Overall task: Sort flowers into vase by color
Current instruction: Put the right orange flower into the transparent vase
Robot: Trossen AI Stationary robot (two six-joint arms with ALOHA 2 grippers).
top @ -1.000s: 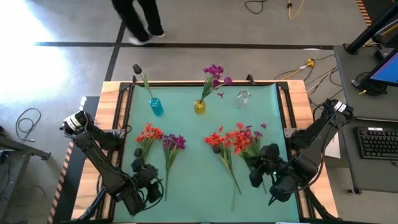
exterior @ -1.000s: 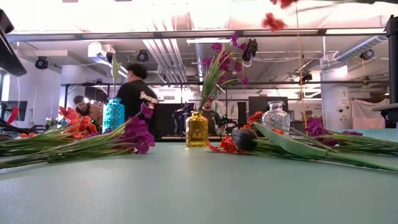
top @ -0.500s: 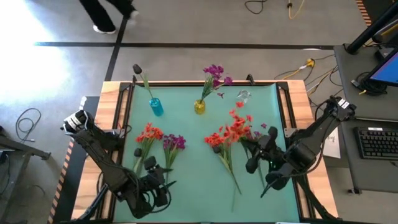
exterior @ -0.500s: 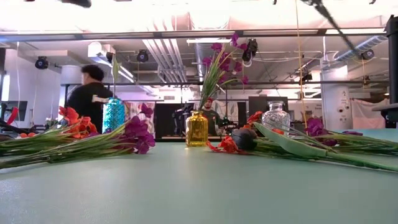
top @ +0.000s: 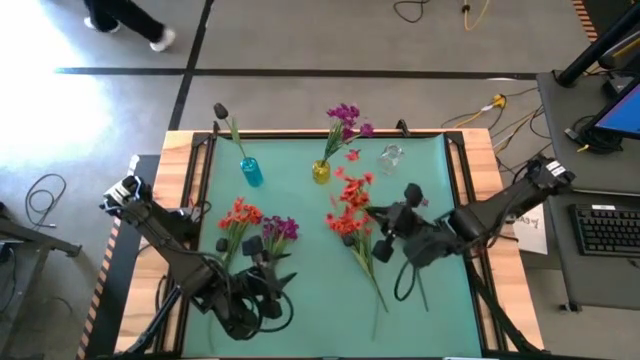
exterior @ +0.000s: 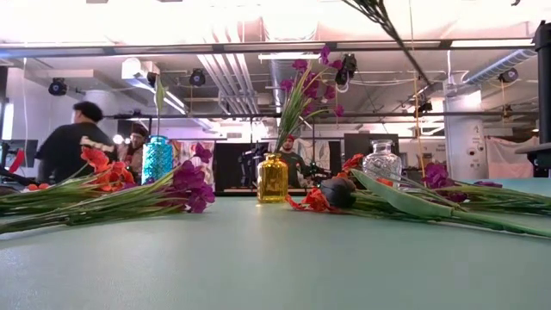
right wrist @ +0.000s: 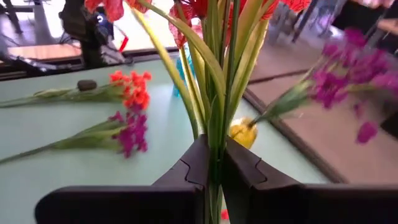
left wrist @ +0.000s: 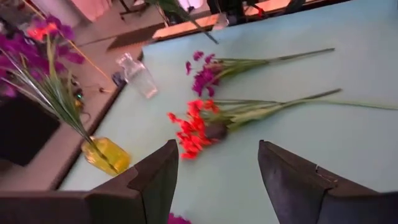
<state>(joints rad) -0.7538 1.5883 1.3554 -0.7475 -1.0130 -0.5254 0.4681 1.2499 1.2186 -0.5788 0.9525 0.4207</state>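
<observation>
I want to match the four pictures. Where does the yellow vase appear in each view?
High view: the yellow vase stands near the middle of the mat's far edge.
Low view: the vase is at the centre, at the back.
Left wrist view: the vase is at the mat's edge, near the clear vase.
Right wrist view: the vase is partly hidden behind the orange-red flowers.
Shared landmark: the purple flowers standing in it.

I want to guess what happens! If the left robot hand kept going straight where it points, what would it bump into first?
Probably the orange-red flower lying on the table, straight ahead between the left gripper's open fingers. The purple flower lies beyond. Depth is hard to judge.
</observation>
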